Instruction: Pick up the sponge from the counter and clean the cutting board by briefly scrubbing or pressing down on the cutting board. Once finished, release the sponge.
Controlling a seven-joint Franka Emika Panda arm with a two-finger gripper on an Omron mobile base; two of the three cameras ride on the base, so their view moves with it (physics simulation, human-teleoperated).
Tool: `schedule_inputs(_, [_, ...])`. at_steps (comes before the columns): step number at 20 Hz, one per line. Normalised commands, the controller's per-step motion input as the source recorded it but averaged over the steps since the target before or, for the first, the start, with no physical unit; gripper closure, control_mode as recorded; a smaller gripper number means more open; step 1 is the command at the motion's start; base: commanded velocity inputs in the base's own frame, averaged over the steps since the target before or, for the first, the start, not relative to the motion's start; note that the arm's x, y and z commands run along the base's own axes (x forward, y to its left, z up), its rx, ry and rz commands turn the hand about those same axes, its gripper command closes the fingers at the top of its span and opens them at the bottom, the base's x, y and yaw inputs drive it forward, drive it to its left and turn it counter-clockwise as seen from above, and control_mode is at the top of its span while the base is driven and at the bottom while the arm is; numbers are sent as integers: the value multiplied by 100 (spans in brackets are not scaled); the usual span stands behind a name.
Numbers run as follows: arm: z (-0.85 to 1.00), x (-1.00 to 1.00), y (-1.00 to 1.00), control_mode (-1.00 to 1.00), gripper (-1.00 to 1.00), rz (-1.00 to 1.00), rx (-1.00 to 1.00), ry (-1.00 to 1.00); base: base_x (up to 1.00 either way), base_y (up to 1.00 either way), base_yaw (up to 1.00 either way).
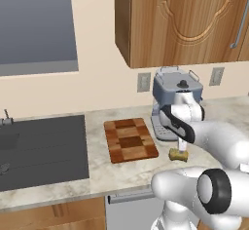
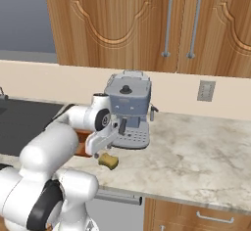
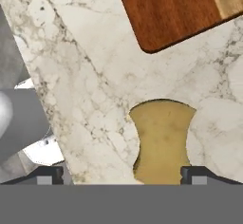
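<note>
One sponge point(image 1: 178, 155), one cutting board point(image 1: 130, 139), one coffee machine point(image 1: 174, 102) and one dark sink point(image 1: 43, 148) sit on the counter point(image 1: 121, 173). In the left base view the sponge lies right of centre, just off the board's lower right corner and in front of the coffee machine's base. The gripper point(image 1: 181, 147) stands directly over it, its fingers pointing down onto the sponge's top. In the right base view the sponge point(image 2: 108, 161) shows left of centre, below the coffee machine point(image 2: 128, 108), with the gripper point(image 2: 100, 153) at its upper left edge.

In the hand view the sponge point(image 3: 162, 140) fills the lower middle, its pinched sides curving inward. The two finger tips point(image 3: 192, 174) rise at the bottom edge, one well to the left just past the counter's edge and one at the sponge's lower right, so the claw is spread wide and grips nothing. A rounded corner of the cutting board point(image 3: 175, 12) sits at the upper right, apart from the sponge with a strip of marbled counter point(image 3: 85, 76) between them.

Open stone runs to the right of the coffee machine in the right base view, across the lower right of the frame to the counter's light front edge point(image 2: 196, 203). In the left base view the board lies between the sink and the coffee machine, with a narrow gap on either side.
</note>
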Motion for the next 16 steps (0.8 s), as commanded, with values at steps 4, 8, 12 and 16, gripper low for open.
schedule_inputs(4, [70, -37, 0, -100, -100, 0, 0, -14, 0, 0, 0])
schedule_inputs(8, [55, -36, 0, -100, -100, 0, 0, -11, 0, 0, 0])
schedule_inputs(12, [46, -26, 0, -100, -100, 0, 0, -9, 0, 0, 0])
schedule_inputs(16, [44, -10, 0, -100, -100, 0, 0, -10, 0, 0, 0])
